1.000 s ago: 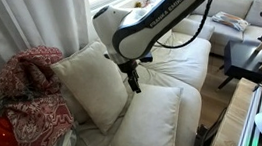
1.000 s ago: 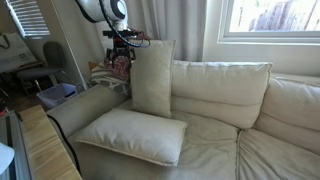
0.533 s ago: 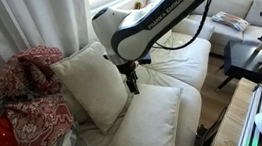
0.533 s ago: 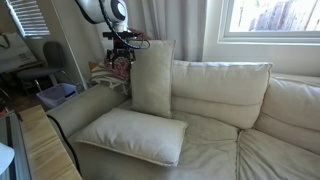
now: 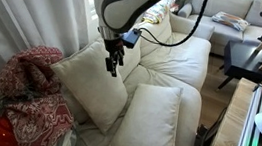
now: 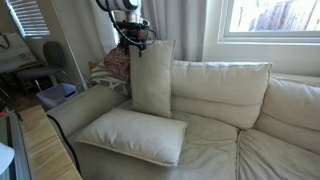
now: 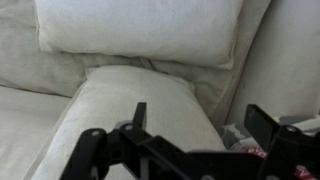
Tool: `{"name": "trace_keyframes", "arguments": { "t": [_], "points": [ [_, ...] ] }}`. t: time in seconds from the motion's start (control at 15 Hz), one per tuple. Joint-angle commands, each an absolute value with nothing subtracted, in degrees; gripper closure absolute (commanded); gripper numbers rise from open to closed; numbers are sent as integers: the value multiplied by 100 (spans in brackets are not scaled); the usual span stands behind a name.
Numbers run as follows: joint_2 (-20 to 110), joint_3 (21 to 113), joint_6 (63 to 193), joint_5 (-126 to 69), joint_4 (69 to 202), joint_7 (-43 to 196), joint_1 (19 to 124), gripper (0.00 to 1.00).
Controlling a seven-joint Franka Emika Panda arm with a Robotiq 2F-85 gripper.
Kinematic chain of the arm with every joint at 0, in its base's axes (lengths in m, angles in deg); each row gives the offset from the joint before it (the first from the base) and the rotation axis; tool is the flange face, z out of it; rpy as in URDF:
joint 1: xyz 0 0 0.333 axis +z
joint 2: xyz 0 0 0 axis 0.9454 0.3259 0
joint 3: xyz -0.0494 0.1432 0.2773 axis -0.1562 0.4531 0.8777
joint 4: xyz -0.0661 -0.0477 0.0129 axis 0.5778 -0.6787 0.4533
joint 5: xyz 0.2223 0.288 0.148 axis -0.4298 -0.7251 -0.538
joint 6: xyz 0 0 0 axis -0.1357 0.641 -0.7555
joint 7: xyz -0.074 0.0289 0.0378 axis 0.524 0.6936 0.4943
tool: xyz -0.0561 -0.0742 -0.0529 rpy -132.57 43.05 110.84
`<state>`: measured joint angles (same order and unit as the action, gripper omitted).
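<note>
The hand hangs empty, fingers spread wide, at the top edge of the upright cream pillow, which leans at the arm end of the sofa; whether it touches the fabric I cannot tell. Coming down off-centre, it would likely fold the soft edge and tip that pillow onto the flat pillow in front of it. A shallow pinch might catch only loose cover, and the red patterned throw heaped behind the upright pillow could snag a finger.
</note>
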<state>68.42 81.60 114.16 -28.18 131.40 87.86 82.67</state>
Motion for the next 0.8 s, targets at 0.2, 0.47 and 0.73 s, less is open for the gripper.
{"name": "trace_keyframes", "arguments": {
  "t": [0.2,0.47,0.73],
  "points": [
    [7282,8049,11896,-3695,12238,7907,8103,0],
    [7124,8015,11852,-3609,12361,8005,8140,0],
    [7282,7989,11784,-3774,12176,7617,8161,0]
  ]
}}
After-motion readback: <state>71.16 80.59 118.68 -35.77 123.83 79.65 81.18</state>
